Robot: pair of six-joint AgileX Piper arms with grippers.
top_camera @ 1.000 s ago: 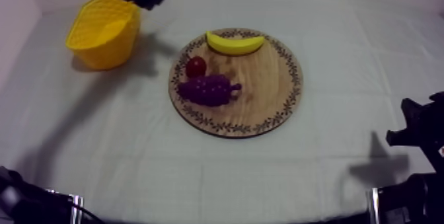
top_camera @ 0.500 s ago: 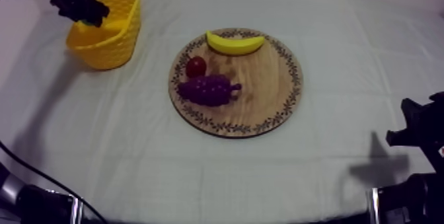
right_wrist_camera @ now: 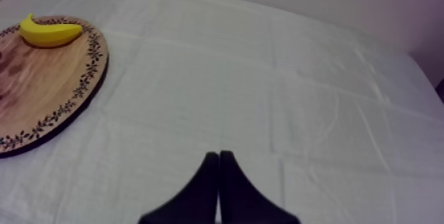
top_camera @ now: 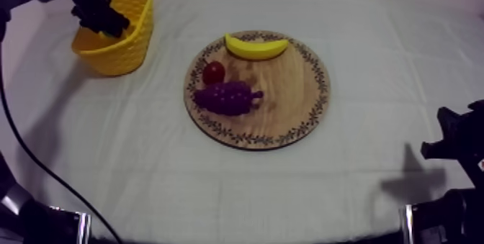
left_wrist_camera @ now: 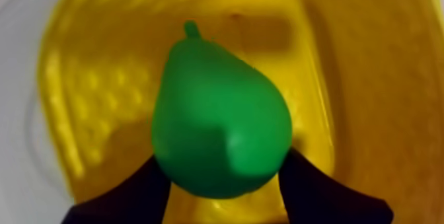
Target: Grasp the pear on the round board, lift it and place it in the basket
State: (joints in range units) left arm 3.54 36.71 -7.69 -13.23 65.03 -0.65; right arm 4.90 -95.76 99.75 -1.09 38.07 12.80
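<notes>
While the left gripper [top_camera: 101,18] hangs over the yellow basket [top_camera: 124,54] at the upper left of the top view, its black fingers [left_wrist_camera: 142,190] pinch the green pear [left_wrist_camera: 221,117] from both sides, with the basket's inside directly beneath the fruit. At the centre of that view the round wooden board [top_camera: 292,99] carries a banana [top_camera: 256,47] at its far edge, and a small red fruit [top_camera: 213,72] just beside a bunch of grapes [top_camera: 225,97]. Low at the right edge sits the right arm [top_camera: 454,146]. The right gripper [right_wrist_camera: 219,164] is pressed together on nothing, over bare cloth [right_wrist_camera: 277,88] beside the board.
</notes>
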